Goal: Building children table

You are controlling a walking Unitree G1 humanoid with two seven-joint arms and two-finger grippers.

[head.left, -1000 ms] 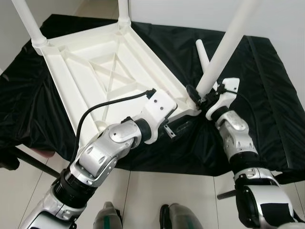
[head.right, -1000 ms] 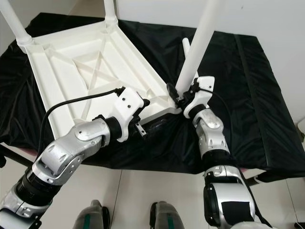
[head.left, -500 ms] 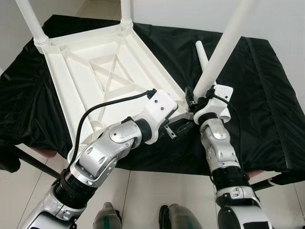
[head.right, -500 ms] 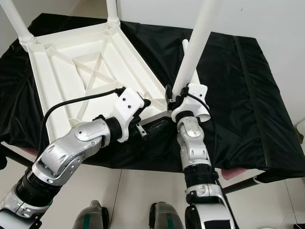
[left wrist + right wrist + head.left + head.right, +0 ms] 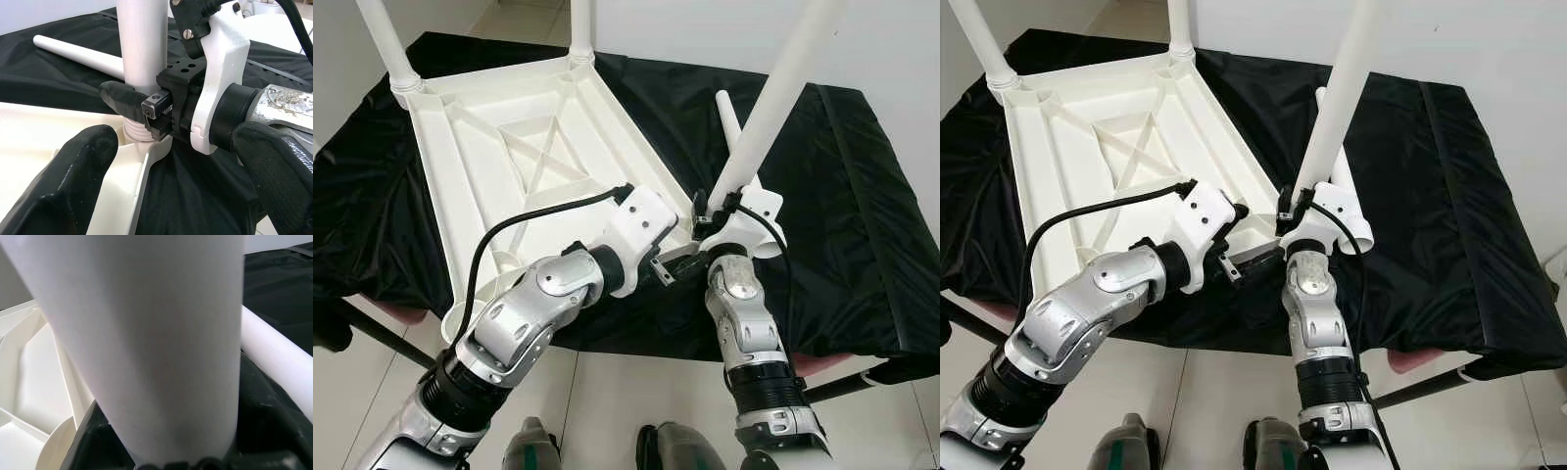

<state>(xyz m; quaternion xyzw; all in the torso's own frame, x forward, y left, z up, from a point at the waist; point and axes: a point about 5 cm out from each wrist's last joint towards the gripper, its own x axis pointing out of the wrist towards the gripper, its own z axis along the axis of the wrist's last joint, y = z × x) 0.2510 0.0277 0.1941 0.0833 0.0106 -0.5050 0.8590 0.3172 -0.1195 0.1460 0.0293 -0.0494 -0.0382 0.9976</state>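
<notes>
The white children's table (image 5: 509, 147) lies upside down on a black cloth. Two legs (image 5: 384, 39) stand upright in its far corners. My right gripper (image 5: 713, 208) is shut on a third white leg (image 5: 773, 98), which stands tilted with its threaded end at the near right corner socket (image 5: 137, 132). One black finger (image 5: 117, 95) wraps the leg just above the socket. My left gripper (image 5: 677, 262) is open at the same corner, its fingers (image 5: 73, 166) spread either side of the table's edge. A loose fourth leg (image 5: 728, 116) lies on the cloth behind.
The black cloth (image 5: 862, 196) covers a low platform with free room on its right half. Pale floor tiles (image 5: 607, 392) and my feet (image 5: 533, 450) show below the front edge. A white wall (image 5: 705, 29) stands close behind.
My right forearm has swung left under the held leg and its wrist has turned around it. The leg stays at the corner socket. The left arm has hardly moved.
</notes>
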